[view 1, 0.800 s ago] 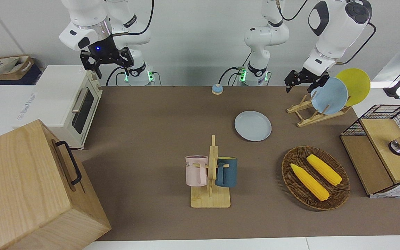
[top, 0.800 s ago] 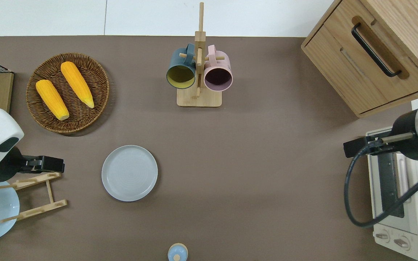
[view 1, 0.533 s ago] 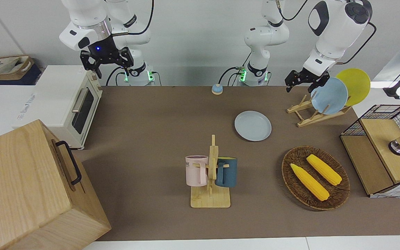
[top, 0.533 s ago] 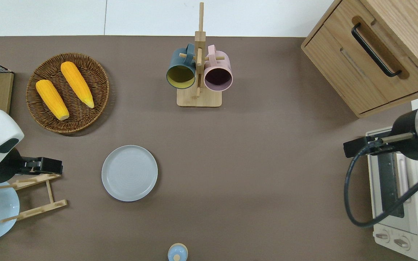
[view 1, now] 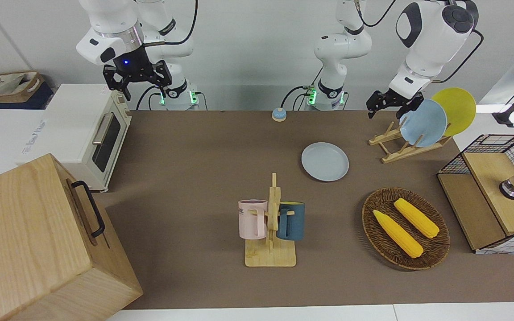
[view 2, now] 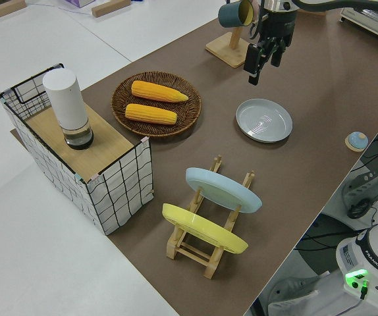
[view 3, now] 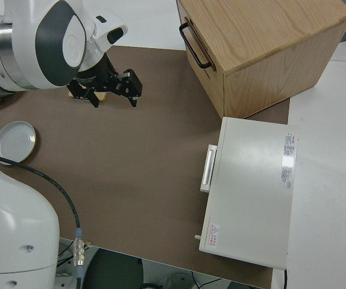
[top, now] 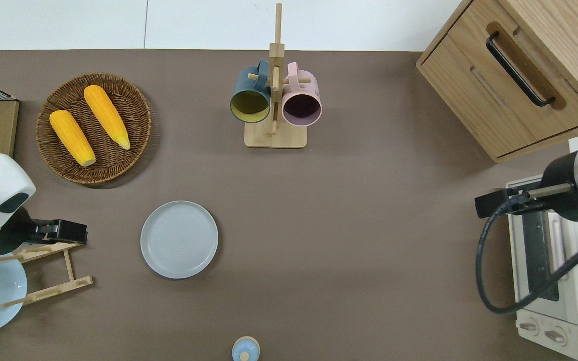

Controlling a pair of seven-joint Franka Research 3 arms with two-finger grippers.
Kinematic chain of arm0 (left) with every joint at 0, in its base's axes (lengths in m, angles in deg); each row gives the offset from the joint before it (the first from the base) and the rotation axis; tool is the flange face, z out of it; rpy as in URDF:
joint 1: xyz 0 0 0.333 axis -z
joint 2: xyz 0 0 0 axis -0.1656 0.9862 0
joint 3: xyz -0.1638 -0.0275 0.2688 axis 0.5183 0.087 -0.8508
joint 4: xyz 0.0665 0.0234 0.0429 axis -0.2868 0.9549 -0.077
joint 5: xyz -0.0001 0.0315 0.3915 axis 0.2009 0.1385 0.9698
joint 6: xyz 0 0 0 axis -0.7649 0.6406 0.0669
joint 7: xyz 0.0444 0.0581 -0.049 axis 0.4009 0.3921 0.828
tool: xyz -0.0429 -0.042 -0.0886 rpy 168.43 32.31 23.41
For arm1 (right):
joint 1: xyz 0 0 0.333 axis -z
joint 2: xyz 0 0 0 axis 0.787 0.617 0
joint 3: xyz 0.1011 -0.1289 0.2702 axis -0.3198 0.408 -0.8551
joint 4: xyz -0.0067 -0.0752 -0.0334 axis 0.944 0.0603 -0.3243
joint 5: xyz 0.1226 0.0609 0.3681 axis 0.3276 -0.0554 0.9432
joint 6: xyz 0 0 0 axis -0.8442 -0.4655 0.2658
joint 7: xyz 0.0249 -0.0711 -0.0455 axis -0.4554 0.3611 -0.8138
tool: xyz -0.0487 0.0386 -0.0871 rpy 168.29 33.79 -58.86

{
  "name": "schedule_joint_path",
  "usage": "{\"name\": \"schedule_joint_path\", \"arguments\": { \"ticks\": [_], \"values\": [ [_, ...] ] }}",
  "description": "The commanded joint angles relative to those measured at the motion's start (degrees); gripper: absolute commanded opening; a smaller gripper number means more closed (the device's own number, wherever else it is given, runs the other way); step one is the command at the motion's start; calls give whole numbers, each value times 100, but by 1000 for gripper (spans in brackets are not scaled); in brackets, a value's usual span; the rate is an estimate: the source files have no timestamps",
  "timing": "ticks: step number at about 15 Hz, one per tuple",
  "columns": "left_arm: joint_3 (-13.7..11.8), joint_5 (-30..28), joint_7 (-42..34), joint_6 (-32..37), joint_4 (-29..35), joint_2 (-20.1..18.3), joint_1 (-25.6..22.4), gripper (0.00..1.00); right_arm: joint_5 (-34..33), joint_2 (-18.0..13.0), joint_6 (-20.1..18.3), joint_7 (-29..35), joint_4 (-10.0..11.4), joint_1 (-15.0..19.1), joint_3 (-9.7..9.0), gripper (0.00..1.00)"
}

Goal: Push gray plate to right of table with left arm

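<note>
Currently gray plate (top: 179,239) flat on table (top: 349,240); left gripper (top: 74,231) over dish rack (top: 50,271), apart, seemingly open, empty.

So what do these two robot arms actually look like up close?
Both are glossy white, rounded jointed arms with black oval caps on the joints and black cables looping along them. Each ends in a small black gripper, the left gripper and the right gripper, which shows a small blue light. Green lights glow at the bases.

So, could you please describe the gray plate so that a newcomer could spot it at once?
Start from the wooden mug stand mid-table and look nearer the robots, toward the left arm's end. The gray plate lies flat on the brown table, unlike the sky-blue plate and yellow plate propped in the rack.
</note>
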Motion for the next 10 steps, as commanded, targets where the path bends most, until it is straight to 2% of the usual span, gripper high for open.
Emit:
{"name": "schedule_joint_path", "arguments": {
  "ticks": [1,10],
  "values": [
    [14,65,29,44,51,-31,-19,998,59,-17,-83,5,-45,115,-86,983],
    [-21,30,151,26,112,57,-72,995,59,-17,-83,14,-45,115,-86,983]
  ]
}}
